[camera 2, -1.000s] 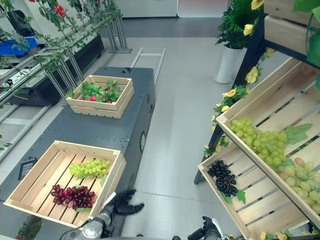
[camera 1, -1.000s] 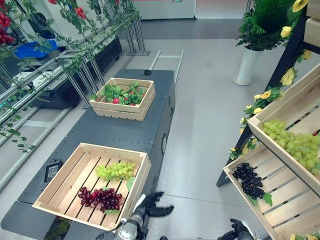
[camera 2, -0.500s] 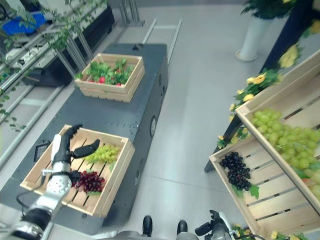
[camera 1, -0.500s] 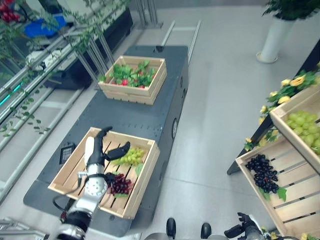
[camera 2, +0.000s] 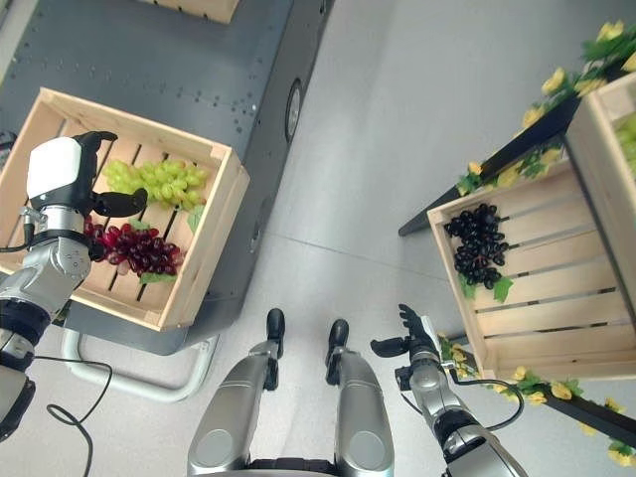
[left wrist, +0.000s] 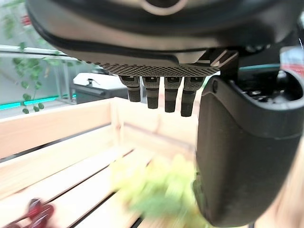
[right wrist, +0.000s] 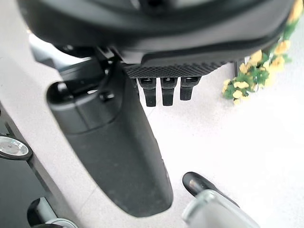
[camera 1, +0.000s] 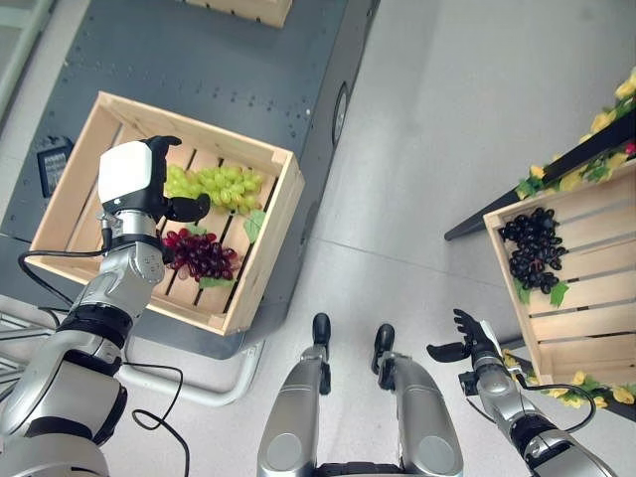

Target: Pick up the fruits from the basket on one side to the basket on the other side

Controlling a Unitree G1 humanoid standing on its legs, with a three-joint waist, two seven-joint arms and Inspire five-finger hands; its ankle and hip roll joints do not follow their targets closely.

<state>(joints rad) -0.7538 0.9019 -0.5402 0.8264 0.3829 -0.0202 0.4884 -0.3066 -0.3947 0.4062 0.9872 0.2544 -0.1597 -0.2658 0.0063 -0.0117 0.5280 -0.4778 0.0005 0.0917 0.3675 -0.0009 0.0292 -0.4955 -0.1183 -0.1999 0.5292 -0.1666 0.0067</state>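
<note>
Green grapes (camera 1: 214,185) just beyond left hand (camera 1: 134,184), fingers (left wrist: 164,97) apart, empty.

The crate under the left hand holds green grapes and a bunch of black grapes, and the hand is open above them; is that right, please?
Not quite: beside the green grapes in the crate lies a dark red bunch, as the left eye view shows. The black grapes sit in the shelf crate. The left hand is indeed open above them.

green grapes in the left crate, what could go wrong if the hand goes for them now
The left hand hovers open above the green grapes, with the red grapes right beside them, so closing fingers might catch both bunches. The wooden crate has raised walls, so a dangling bunch could snag on the rim when lifted. The right hand is open and low by the shelf crate, far from a handover.
</note>
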